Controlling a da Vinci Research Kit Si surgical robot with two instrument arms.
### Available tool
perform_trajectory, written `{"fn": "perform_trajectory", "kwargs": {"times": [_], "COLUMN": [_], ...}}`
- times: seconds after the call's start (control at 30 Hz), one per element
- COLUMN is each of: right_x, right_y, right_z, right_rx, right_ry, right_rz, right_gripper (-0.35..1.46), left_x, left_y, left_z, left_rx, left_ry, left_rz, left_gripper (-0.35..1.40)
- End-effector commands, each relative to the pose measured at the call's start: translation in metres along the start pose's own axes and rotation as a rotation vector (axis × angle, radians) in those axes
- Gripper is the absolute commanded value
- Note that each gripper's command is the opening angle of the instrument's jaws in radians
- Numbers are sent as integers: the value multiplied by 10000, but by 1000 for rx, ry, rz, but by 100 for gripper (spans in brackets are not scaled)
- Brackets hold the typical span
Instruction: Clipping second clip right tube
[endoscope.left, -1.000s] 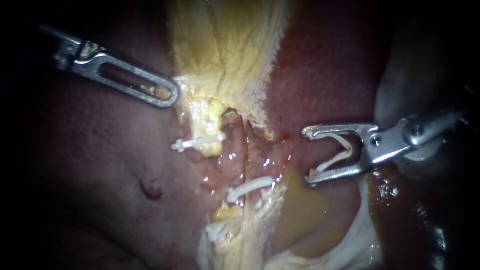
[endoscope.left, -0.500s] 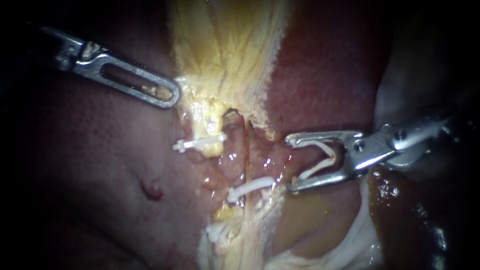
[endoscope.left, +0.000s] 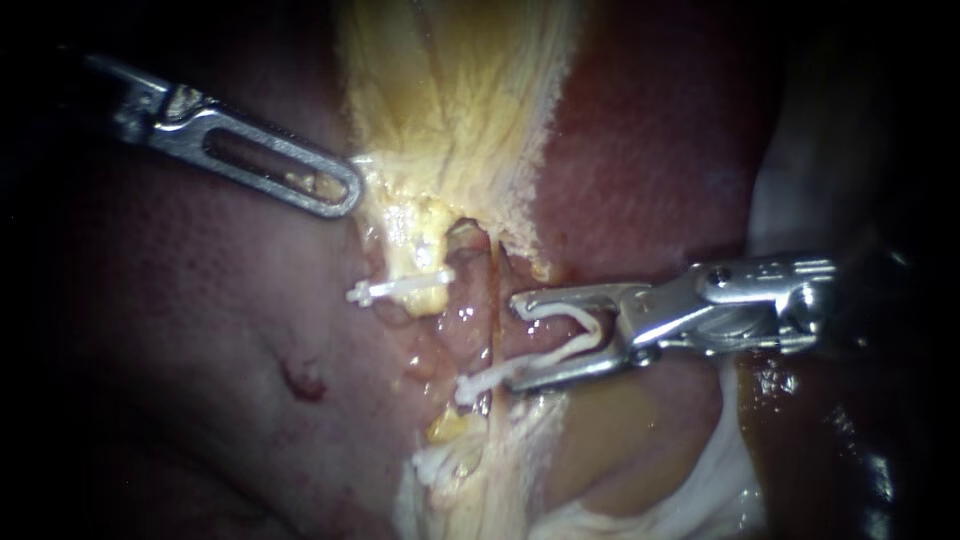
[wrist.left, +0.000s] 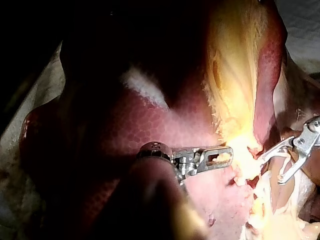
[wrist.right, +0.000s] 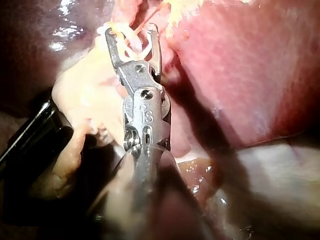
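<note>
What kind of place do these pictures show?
Probably a surgical practice bench: a bare liver, a white clip closed on a tube, and the right instrument holding a fresh clip in its jaws.

1. Place: a surgical practice bench.
2. The liver and gallbladder lie exposed on a pale sheet.
3. Surgical tooling: the left instrument grips the gallbladder; the right instrument carries a white clip between its jaws; another clip sits on a tube.
</note>
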Motion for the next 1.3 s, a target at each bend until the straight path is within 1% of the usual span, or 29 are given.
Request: {"fn": "perform_trajectory", "kwargs": {"times": [0.03,0.13,0.23,0.37,0.57,0.7,0.87,0.97,1.23,1.3], "right_x": [-2,-8,-9,-8,-12,-13,-11,-9,-8,-7], "right_y": [2,9,11,12,13,12,7,6,1,-1], "right_z": [1,6,10,18,35,44,50,52,51,51], "right_rx": [0,3,6,18,47,74,120,131,142,153], "right_ry": [-1,-2,-3,-6,-10,3,22,30,36,45], "right_rz": [6,15,26,34,43,52,67,69,77,77], "right_gripper": [50,50,50,50,50,50,49,49,49,49], "left_x": [0,0,0,0,0,0,0,0,0,-1], "left_y": [0,0,0,0,0,0,0,0,0,1], "left_z": [0,0,0,0,0,0,1,1,1,1], "left_rx": [0,0,0,0,0,0,0,0,0,0], "left_ry": [0,0,0,0,0,0,0,0,0,0], "left_rz": [0,0,0,0,0,0,0,0,0,0], "left_gripper": [-35,-35,-35,-35,-35,-35,-35,-35,-35,-35]}}
